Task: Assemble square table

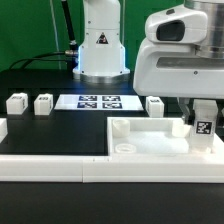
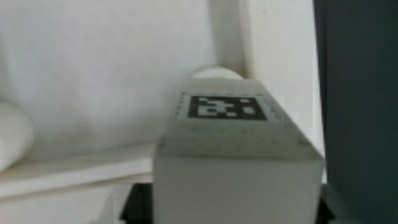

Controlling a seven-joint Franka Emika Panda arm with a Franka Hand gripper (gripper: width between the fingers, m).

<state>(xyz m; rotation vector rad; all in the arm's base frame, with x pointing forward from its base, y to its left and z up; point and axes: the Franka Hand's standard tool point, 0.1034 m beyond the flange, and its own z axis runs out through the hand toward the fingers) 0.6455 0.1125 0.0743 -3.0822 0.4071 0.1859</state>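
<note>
A robot arm's two-finger gripper (image 1: 203, 111) hangs over the near corner, on the exterior view's right, of a white plastic square tray-like tabletop (image 1: 150, 152) with a raised rim. The tabletop lies near the front of the black table (image 1: 30, 130). The gripper appears to pinch a small white tagged block leg (image 1: 203, 125), held upright at that corner. Three loose legs (image 1: 44, 103) sit farther back, well apart. The parts look light, stiff and smooth, probably slippery, and a leg's flat opposite sides suit the grasp. The fingertips are mostly hidden, and whether the leg touches the tabletop cannot be told.
</note>
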